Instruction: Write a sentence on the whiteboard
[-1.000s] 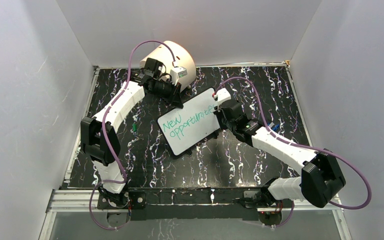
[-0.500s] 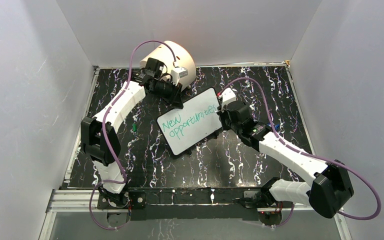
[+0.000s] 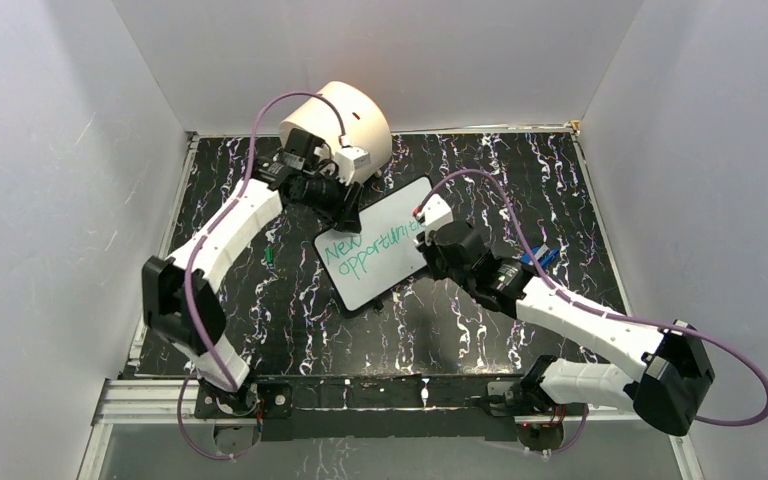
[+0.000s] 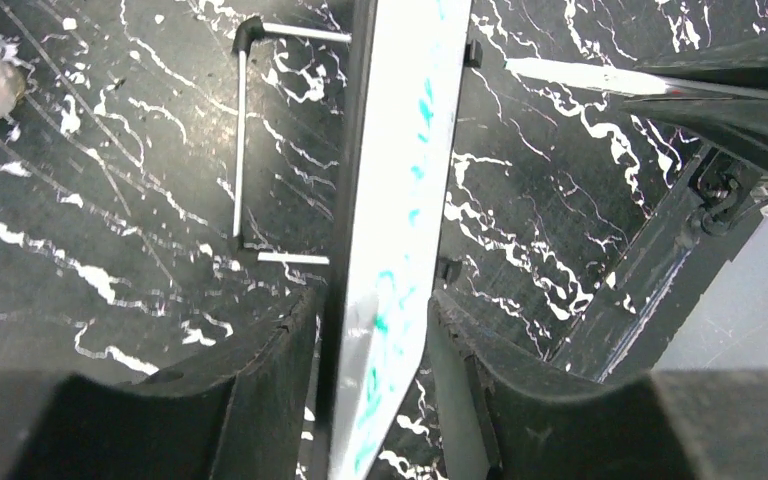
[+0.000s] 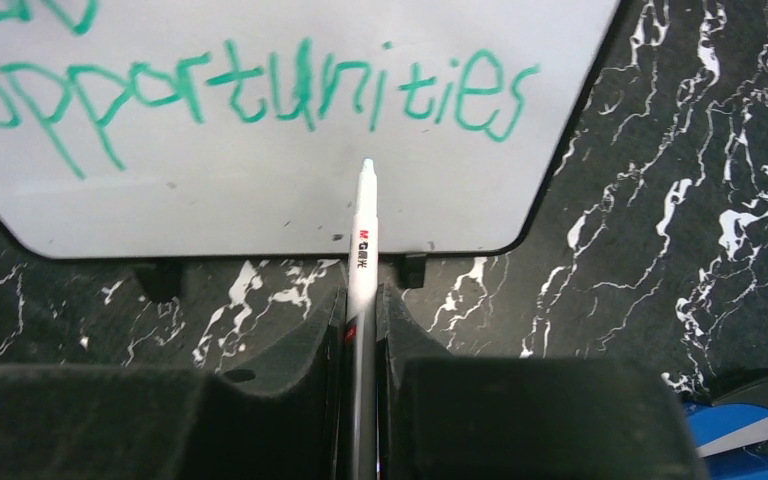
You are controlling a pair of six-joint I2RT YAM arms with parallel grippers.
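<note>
**Mia:** Where is the whiteboard?

**Sam:** The whiteboard (image 3: 365, 285) is in the middle of the black table (image 3: 260, 320), the one with white streaks. It sits between the two arms and looks slanted from above.

**Mia:** What does it say?

**Sam:** The sentence (image 5: 260, 90) is in green. The top line says "New" and the line under it says "opportunities".

**Mia:** What is the left gripper doing?

**Sam:** The left gripper (image 4: 372, 330) is opening around the top left edge of the board. One finger is on the front and one is on the back.

**Mia:** And the right gripper?

**Sam:** The right gripper (image 5: 360, 300) squeezes a white marker (image 5: 363, 235) tight between its fingers. The tip points at the bare white part just under "opportunities". I cannot tell if the tip touches the board.

**Mia:** Is there anything else?

**Sam:** A big cream cylinder (image 3: 350, 110) lies at the back of the table, behind the left gripper. A small blue thing (image 3: 538, 257) sits on the table beside the right arm
</note>
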